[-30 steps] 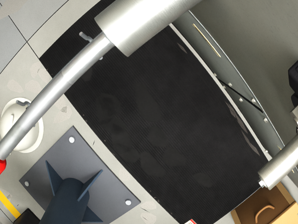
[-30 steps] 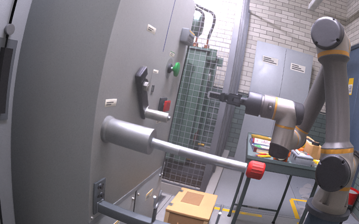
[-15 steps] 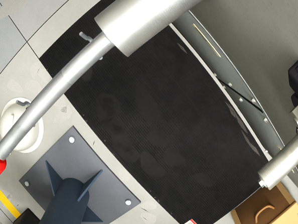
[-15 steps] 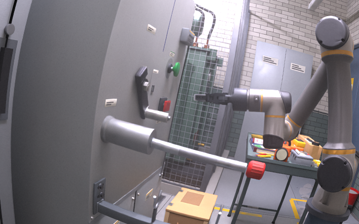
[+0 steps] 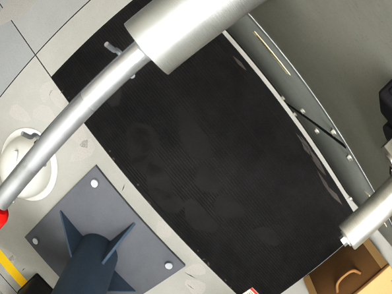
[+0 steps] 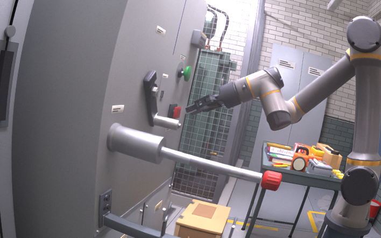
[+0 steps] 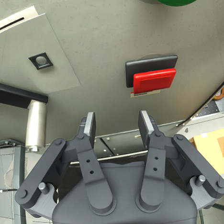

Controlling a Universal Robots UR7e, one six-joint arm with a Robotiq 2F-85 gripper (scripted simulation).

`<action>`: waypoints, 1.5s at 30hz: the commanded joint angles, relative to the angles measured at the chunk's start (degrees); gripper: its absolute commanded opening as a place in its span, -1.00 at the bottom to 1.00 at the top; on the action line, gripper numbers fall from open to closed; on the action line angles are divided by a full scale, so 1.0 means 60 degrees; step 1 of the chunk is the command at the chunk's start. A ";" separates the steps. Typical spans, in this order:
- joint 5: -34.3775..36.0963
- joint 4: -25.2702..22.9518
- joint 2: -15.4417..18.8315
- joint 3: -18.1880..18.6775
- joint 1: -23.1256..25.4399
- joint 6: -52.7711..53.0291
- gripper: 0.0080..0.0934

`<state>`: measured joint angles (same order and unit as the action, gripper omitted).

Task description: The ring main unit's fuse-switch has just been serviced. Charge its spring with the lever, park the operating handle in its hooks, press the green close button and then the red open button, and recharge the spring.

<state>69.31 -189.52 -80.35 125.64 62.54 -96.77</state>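
Only the lower rim of the green close button [image 7: 177, 2] shows at the top of the wrist camera; the second side camera shows it whole [image 6: 186, 73] on the grey panel. The red open button [image 6: 176, 112] [image 7: 154, 80] sits below it on a black plate. My gripper [image 6: 191, 109] [image 7: 117, 124] hovers just off the panel in front of the red button, open and empty. The black charging lever [image 6: 150, 95] hangs down with its silver grip [image 6: 166, 122] [image 7: 36, 125] sticking out. The long operating handle [image 6: 193, 161] [image 5: 62, 122] with a red end cap [image 6: 271, 180] juts from its socket.
The grey switchgear cabinet [image 6: 84, 112] fills the left. A black ribbed mat [image 5: 211, 158] covers the floor before it. A cardboard box [image 6: 203, 217] stands at the cabinet's foot, and a table with tools [image 6: 304, 163] stands by my arm's pedestal [image 5: 89, 260]. A white hard hat [image 5: 29, 164] lies on the floor.
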 commanded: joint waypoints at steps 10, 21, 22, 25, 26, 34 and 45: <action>0.1224 0.5603 -0.0480 -0.1929 0.0619 -0.0609 0.17; 0.2423 1.1089 -0.0940 -0.3809 0.1220 -0.1204 0.17; 0.2513 1.1502 -0.0974 -0.3951 0.1266 -0.1248 0.17; 0.2759 1.2628 -0.1068 -0.4336 0.1389 -0.1371 0.17; 0.2833 1.2965 -0.1096 -0.4452 0.1426 -0.1407 0.17; 0.3262 1.4928 -0.1258 -0.5124 0.1640 -0.1620 0.17; 0.3441 1.5750 -0.1326 -0.5407 0.1730 -0.1709 0.17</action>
<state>89.97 -94.96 -88.30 93.19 72.94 -107.03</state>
